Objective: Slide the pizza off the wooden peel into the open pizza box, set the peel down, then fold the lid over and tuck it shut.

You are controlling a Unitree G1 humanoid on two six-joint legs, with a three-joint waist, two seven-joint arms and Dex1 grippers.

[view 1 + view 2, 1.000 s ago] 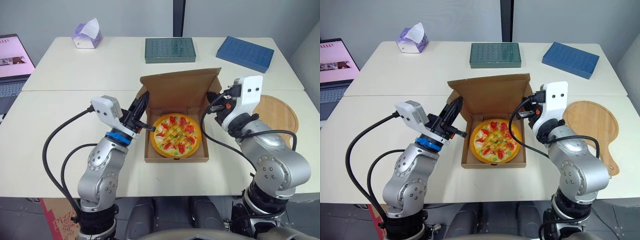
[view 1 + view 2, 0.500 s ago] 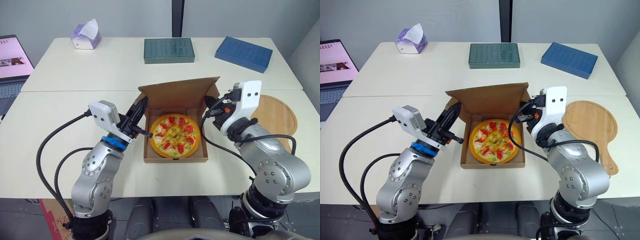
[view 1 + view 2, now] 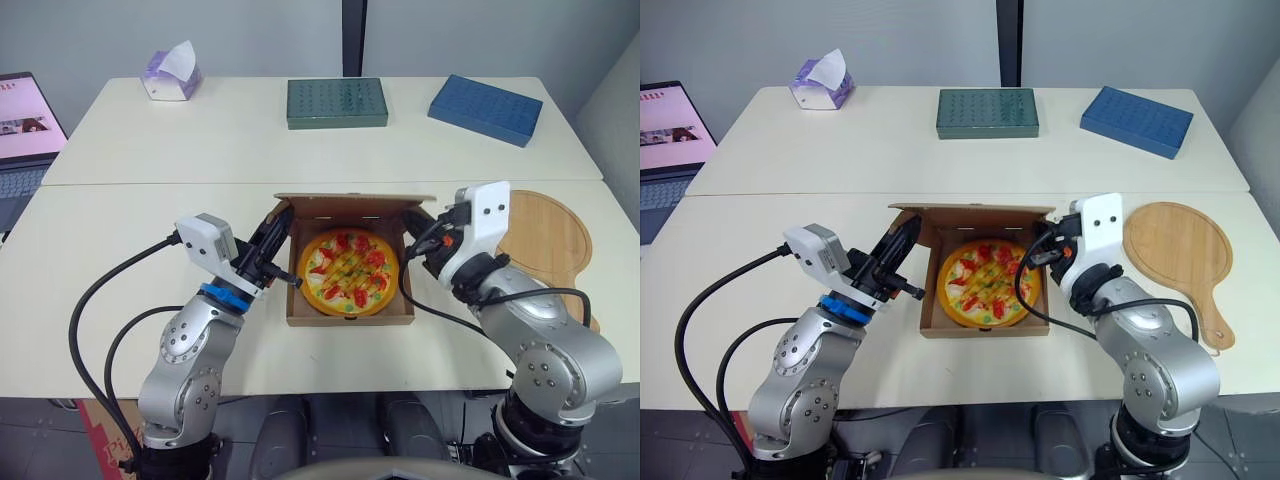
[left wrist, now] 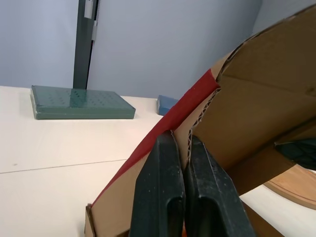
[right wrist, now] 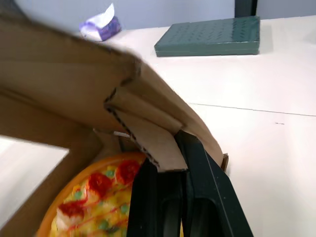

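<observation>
**Operator:** Left gripper [image 3: 284,213] is clamped on a side flap of the lid [image 3: 355,199]. The right gripper [image 3: 413,216] pinches the flap on the opposite side. Both wrist views show me black fingers [image 4: 163,197] pressed together with cardboard between them.

**Supervisor:** What has changed in the last second?

**Operator:** A second ago the lid stood nearly upright behind the pizza [image 3: 347,271]. Now I see it almost edge-on from the head camera, tipped well forward over the back of the box [image 3: 350,318].

**Supervisor:** And where is the pizza?

**Operator:** It lies flat inside the box, mostly uncovered. The peel [image 3: 551,238] lies on the table [image 3: 120,210] to the robot's right, apart from the box, so I take those steps as done.

**Supervisor:** So what remains?

**Operator:** I judge we are mid-fold. Both arms need to lower the lid evenly, because if one side leads, the cardboard could twist or drag the box. The side flaps have to go inside the walls, and the tuck isn't done yet.
</observation>
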